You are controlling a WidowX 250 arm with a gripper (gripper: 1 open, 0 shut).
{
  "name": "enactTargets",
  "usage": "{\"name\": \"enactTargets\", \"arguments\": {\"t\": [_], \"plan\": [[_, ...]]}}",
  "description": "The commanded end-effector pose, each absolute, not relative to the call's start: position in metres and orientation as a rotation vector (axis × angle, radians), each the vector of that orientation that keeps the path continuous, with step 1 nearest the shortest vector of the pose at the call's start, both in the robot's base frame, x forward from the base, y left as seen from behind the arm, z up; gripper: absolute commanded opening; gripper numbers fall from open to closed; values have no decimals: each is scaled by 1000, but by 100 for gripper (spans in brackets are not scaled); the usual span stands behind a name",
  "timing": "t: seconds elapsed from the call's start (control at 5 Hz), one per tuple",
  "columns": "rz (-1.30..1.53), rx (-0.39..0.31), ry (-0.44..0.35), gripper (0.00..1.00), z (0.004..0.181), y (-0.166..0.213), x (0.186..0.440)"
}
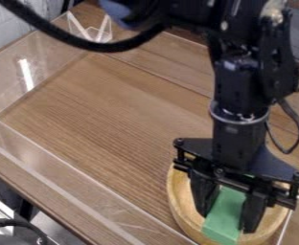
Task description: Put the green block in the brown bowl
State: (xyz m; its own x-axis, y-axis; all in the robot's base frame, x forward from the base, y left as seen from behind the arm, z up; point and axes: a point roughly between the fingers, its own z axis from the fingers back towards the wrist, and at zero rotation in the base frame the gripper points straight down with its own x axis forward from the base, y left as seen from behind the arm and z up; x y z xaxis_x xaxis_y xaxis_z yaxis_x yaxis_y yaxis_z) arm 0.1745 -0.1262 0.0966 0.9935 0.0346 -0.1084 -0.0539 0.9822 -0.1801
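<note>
The green block point(225, 219) is clamped between the black fingers of my gripper point(229, 212), which is shut on it and points almost straight down. It hangs over the inside of the brown bowl point(182, 206), a round tan wooden bowl at the bottom right of the view. The block's lower end covers part of the bowl's near rim in the view; I cannot tell if it touches the rim. The black arm point(248, 86) rises above and hides the bowl's far side.
The wooden tabletop point(107, 105) stretches to the left and back. A clear plastic wall point(37, 77) borders it on the left and rear. The bowl sits close to the table's front right corner.
</note>
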Motion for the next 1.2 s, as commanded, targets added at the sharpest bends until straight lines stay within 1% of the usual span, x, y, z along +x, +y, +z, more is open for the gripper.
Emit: {"name": "enactTargets", "arguments": {"t": [0.0,0.4,1.0], "plan": [[37,-201,85,0,99,-130,179],[46,-207,91,0,93,-130,182],[67,-217,105,0,91,-127,186]]}}
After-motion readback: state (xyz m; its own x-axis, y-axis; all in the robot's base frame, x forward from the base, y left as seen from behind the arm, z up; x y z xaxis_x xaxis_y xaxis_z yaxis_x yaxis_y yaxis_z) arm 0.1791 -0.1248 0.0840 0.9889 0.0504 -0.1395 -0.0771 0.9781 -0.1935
